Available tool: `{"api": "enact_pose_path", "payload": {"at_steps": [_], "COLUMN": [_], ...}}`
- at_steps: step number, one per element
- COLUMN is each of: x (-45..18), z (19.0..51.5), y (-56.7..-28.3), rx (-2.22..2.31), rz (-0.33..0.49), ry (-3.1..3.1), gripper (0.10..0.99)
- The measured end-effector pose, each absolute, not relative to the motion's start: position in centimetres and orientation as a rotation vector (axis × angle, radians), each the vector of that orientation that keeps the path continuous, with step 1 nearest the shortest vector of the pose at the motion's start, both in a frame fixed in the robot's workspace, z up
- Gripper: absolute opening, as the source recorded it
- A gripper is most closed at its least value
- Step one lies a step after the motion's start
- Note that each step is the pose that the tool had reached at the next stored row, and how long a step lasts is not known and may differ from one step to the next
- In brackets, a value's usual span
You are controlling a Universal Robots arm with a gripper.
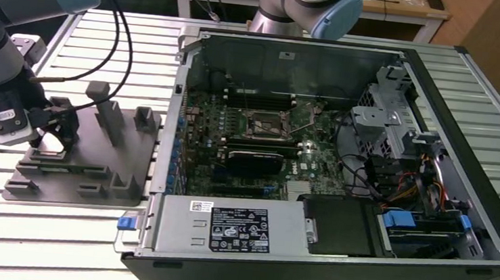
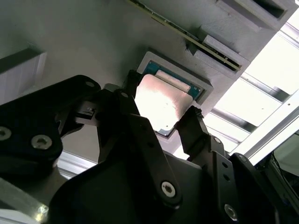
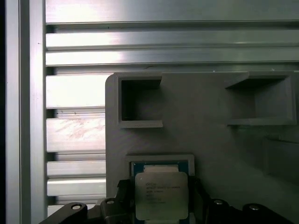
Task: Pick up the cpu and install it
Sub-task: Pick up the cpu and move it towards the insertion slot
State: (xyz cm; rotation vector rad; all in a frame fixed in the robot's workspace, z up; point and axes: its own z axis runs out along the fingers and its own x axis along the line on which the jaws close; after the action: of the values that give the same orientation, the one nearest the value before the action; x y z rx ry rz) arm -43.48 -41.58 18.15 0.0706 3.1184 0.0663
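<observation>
The cpu (image 3: pixel 161 193), a small square chip with a silvery top plate, lies in a square recess at one corner of the grey plastic tray (image 1: pixel 91 190). My gripper (image 1: pixel 51 137) is down over that corner, at the exterior view's left. In both wrist views its black fingers (image 2: pixel 194 122) stand beside two opposite edges of the cpu (image 2: pixel 166 100), which still sits in the recess. The gripper (image 2: pixel 161 95) is not yet shut on it. The metal-framed socket (image 1: pixel 265 122) on the motherboard shows in the open computer case.
The open computer case (image 1: pixel 471 98) lies on the slatted metal table (image 1: pixel 104 39), to the exterior view's right of the tray. Upright grey blocks (image 1: pixel 98 93) rise from the tray beside my gripper. A second robot arm (image 1: pixel 312 3) stands behind the case.
</observation>
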Motion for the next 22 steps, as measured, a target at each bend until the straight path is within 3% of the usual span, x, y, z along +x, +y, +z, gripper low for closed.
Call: {"api": "enact_pose_path", "payload": {"at_steps": [2,3,22], "x": [-43.5,-43.5,-43.5], "z": [18.2,18.2,19.8], "y": [-41.6,-41.6,-41.6], "rx": [0.07,0.07,0.066], "rz": [0.066,0.066,0.066], "ry": [3.118,3.118,3.119], "gripper": [0.612,0.545,0.541]}}
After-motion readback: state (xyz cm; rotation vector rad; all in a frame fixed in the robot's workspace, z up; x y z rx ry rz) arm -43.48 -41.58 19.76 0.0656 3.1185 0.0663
